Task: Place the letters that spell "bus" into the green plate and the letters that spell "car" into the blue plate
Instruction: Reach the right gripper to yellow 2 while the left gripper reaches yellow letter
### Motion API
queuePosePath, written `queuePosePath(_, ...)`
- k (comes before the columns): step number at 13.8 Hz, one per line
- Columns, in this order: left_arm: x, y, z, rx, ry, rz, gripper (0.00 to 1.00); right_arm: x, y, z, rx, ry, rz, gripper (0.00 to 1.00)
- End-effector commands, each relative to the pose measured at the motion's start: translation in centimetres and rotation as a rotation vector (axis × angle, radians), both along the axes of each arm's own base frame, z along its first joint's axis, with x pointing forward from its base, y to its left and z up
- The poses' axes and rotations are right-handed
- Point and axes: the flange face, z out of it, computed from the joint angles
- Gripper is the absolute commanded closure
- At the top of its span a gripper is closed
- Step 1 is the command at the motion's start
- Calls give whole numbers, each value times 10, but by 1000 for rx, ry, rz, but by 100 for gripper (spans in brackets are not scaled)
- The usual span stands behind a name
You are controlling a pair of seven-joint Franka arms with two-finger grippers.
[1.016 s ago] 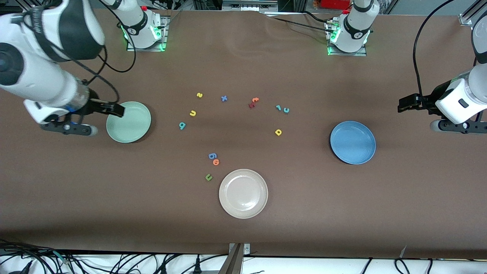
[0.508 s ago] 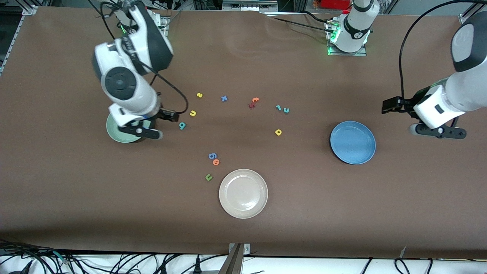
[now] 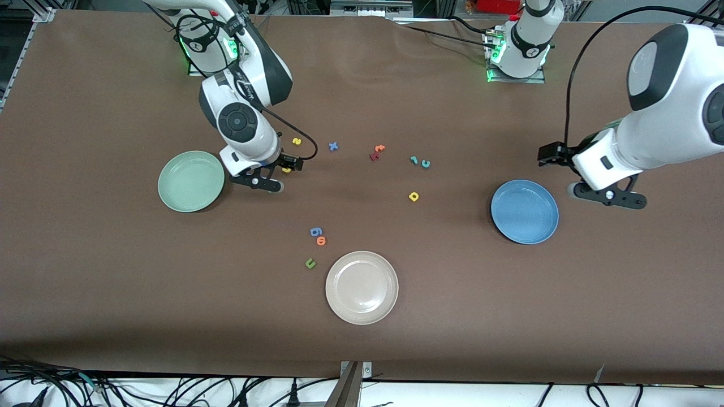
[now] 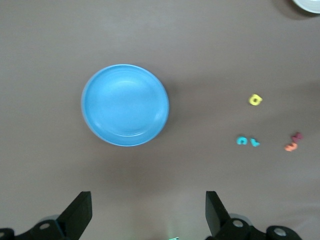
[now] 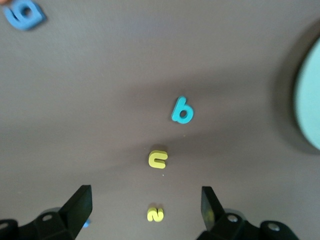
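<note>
Foam letters: light, soft, thin. Teal b, yellow u and yellow s lie flat under wide-open, empty right claw, at 3 o'clock of green plate. Edge pinch is advised. Left claw, open, empty, hovers beside blue plate.

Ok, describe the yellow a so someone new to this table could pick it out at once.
Start at the blue plate and move along the table toward the right arm's end. The first yellow letter you reach is the yellow a. It lies alone, nearer the front camera than the two teal letters, and it is the only yellow one there.
</note>
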Motion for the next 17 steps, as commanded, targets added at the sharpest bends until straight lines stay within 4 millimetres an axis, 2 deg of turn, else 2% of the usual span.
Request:
queuePosePath(1, 7, -19, -19, -83, 38, -4, 0, -32, -5, -33, 23, -27, -36, 3)
queuePosePath(4, 7, -72, -52, -102, 69, -62, 0, -56, 10, -62, 7, 11, -56, 7)
queuePosePath(6, 15, -94, -64, -112, 30, -64, 0, -70, 14, -72, 21, -7, -65, 8)
queuePosePath(8, 21, -123, -92, -90, -4, -22, 1, -79, 13, -80, 27, -14, -67, 8)
queuePosePath(9, 14, -156, -108, -68, -14, -25, 4, -83, 13, -82, 23, -7, -66, 8)
queuePosePath(10, 8, -178, -126, -50, -10, -12, 7, -90, 11, -86, 16, 2, -60, 8)
queuePosePath(12, 5, -196, -139, -43, -21, -7, 12, -99, 6, -89, 4, 15, -63, 10)
queuePosePath(14, 5, -210, -160, -38, -39, -1, 15, -108, 11, -91, -2, 23, -76, 13)
queuePosePath(15, 4, -215, -170, -36, -45, 8, 15, -107, 12, -90, 3, 14, -86, 18)
queuePosePath(17, -9, -234, -191, -27, -57, 10, 17, -106, 14, -89, 11, 2, -88, 25)
